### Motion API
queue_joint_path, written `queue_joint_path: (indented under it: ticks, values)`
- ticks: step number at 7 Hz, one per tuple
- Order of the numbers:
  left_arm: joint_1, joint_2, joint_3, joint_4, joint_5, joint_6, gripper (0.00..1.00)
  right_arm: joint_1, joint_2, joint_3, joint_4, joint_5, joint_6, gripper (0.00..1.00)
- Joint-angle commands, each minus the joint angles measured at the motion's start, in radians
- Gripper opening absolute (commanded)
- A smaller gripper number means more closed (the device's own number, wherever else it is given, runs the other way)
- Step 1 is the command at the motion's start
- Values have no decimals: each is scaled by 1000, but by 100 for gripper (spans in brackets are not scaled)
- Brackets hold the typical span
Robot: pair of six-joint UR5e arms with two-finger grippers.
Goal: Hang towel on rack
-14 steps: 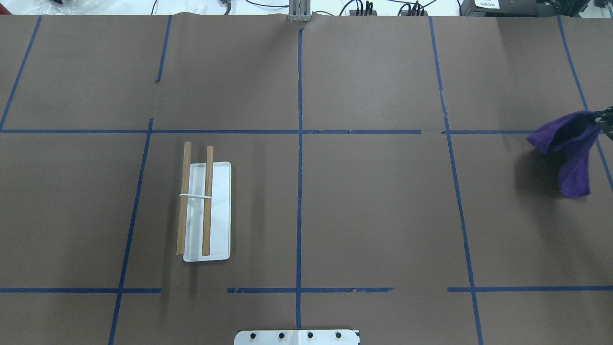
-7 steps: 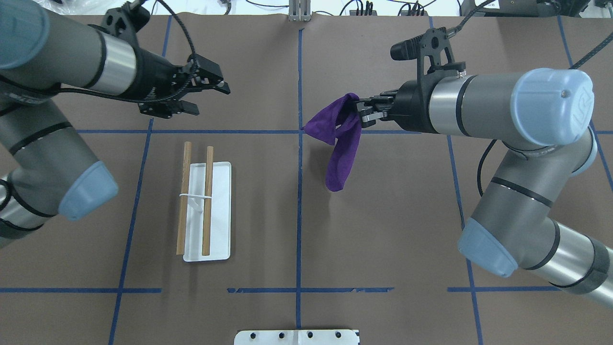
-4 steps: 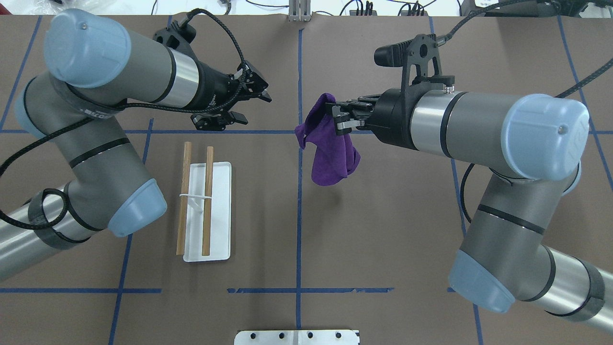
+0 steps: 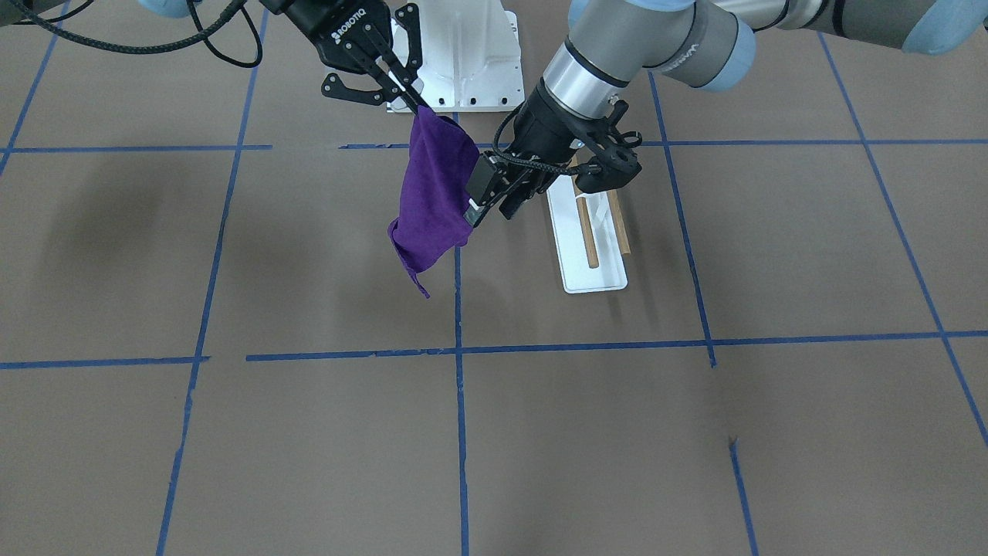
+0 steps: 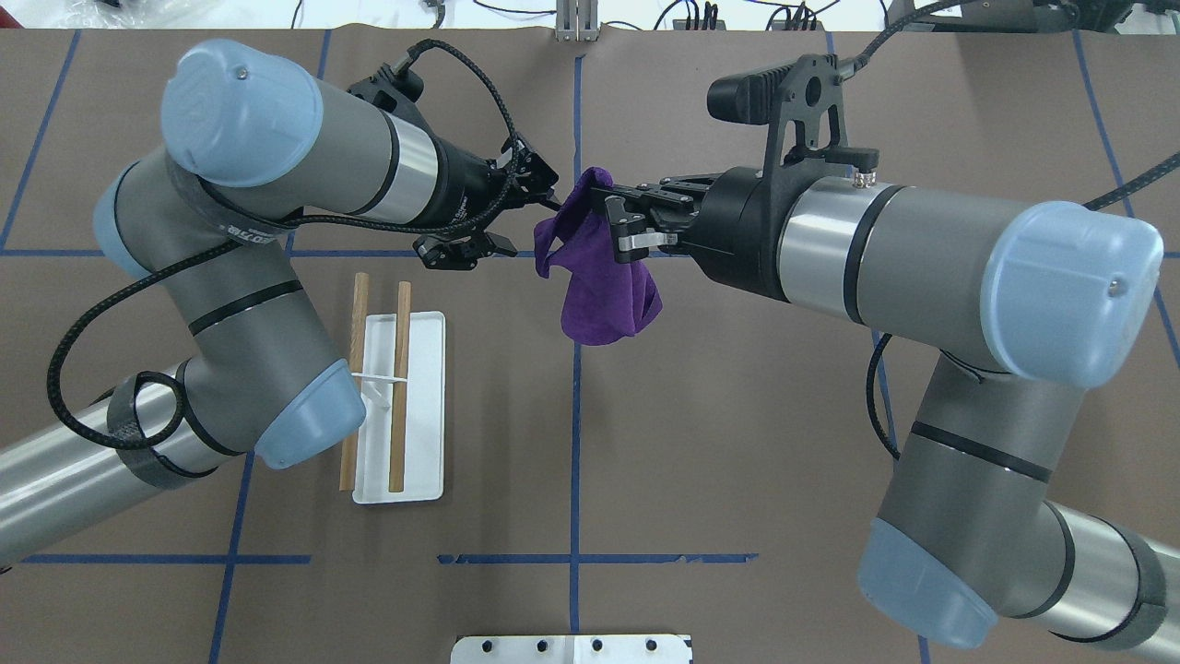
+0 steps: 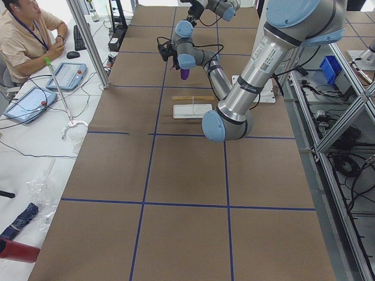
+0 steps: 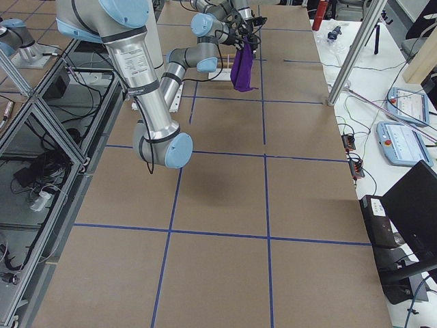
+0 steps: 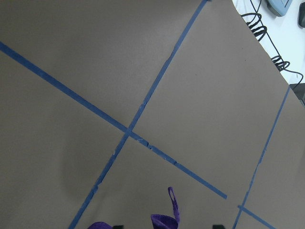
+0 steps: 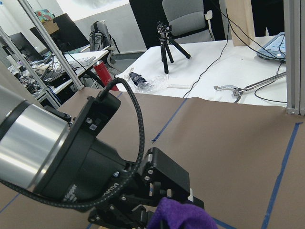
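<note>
Though limp and crumpled, soft purple towel (image 5: 604, 300) fast in right hand (image 5: 613, 219), left hand (image 5: 533, 225) wide just beside it

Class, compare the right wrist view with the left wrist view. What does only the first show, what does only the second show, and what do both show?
Only the right wrist view: the left hand close against the towel, its black cable, and the room beyond, with a chair, a tripod and a red bottle.
Only the left wrist view: a tape crossing seen from above, and coiled cables past the table.
Both: the purple towel at the bottom edge, the brown table, blue tape.
</note>
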Motion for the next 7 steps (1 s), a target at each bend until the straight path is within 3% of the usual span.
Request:
queue_joint_path:
  ticks: [1,2,3,4,5,7]
  values:
    - [15,-8,-5,-2,-1,0,59,-15,12,10,2,-14,0,0]
    - [20,-8,-13,-2,-1,0,44,-15,16,12,2,-14,0,0]
    - [20,-6,-13,-3,-3,9,9,-20,15,12,2,-17,0,0]
    - [20,-6,-13,-3,-1,11,8,-28,15,12,2,-20,0,0]
    - [20,-5,-13,-3,-1,12,0,-31,13,12,2,-21,0,0]
    - [20,-5,-14,-3,-1,14,0,-29,4,10,2,-3,-11,0]
